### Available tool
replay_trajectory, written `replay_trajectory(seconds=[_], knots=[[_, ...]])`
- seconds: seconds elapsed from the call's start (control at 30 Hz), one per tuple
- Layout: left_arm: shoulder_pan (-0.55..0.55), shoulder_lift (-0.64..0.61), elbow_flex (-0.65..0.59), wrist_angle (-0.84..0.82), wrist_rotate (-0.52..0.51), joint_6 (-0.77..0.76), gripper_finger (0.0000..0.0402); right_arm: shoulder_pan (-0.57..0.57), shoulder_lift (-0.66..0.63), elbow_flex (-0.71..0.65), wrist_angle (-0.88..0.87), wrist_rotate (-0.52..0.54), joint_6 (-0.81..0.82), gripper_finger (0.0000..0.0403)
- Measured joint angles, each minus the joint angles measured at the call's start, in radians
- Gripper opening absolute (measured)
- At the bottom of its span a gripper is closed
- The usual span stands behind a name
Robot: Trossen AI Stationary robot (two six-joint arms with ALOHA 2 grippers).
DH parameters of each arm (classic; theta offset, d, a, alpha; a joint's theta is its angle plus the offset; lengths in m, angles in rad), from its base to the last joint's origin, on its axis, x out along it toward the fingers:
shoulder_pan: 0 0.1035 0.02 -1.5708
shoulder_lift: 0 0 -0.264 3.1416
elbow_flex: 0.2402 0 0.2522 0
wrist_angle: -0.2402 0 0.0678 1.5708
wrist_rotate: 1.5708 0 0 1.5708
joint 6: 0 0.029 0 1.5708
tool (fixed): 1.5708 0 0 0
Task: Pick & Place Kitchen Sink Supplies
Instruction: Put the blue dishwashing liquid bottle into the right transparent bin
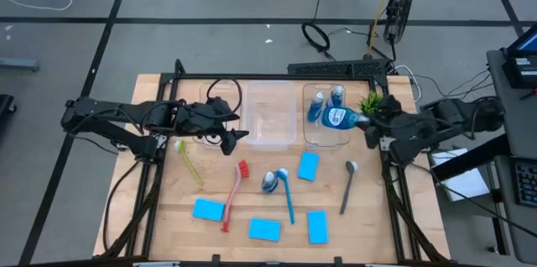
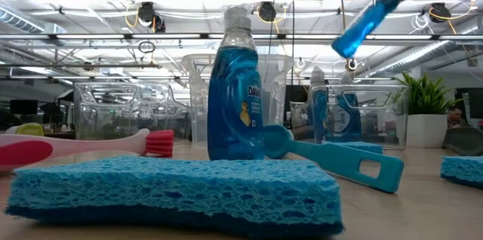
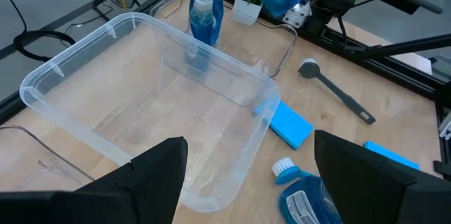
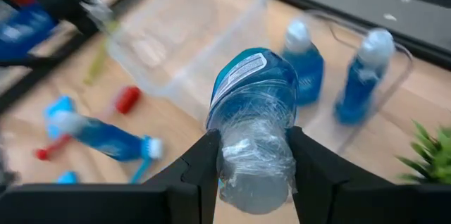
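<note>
My right gripper (image 1: 367, 124) is shut on a small blue bottle (image 1: 338, 118) held in the air over the right clear bin (image 1: 312, 137), where two more blue bottles (image 1: 317, 104) stand. My left gripper (image 1: 236, 135) hangs open with nothing between its fingers, by the near edge of the middle bin (image 1: 270, 116). Another blue bottle (image 2: 235, 89) stands upright on the table. Around it lie a red brush (image 1: 234, 193), a blue brush (image 1: 287, 196), a yellow-green brush (image 1: 190, 163), a grey brush (image 1: 348, 185) and several blue sponges (image 1: 308, 165). My right gripper pinches the bottle's pale upper part (image 4: 254, 146) between its two fingers (image 4: 203, 164), one on each side. The fingers slant down from the table's right. The bottle is lifted clear and tilted, its blue lower end (image 2: 349, 42) pointing down and away from the gripper.
A small green potted plant (image 1: 372, 102) stands right beside the right bin and close to my right gripper. A third clear bin (image 1: 220, 104) sits under my left arm. Bare wood shows between the brushes and sponges toward the near edge.
</note>
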Motion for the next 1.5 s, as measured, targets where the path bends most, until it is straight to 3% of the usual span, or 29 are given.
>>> replay_trajectory(seconds=[0.27, 0.9, 1.2, 1.5], knots=[[0.000, 0.000, 0.000, 0.000, 0.000, 0.000, 0.0308, -0.166, 0.116, 0.000, -0.082, -0.114, -0.055, 0.0120], [0.000, 0.000, 0.000, 0.000, -0.001, 0.005, 0.0308, -0.518, 0.381, 0.000, -0.018, -0.307, -0.459, 0.0124], [0.000, 0.000, 0.000, 0.000, -0.001, 0.005, 0.0308, -0.593, 0.456, 0.000, -0.015, -0.332, -0.572, 0.0125], [0.000, 0.000, 0.000, 0.000, -0.001, 0.012, 0.0308, -0.599, 0.515, 0.000, -0.007, -0.351, -0.628, 0.0125]])
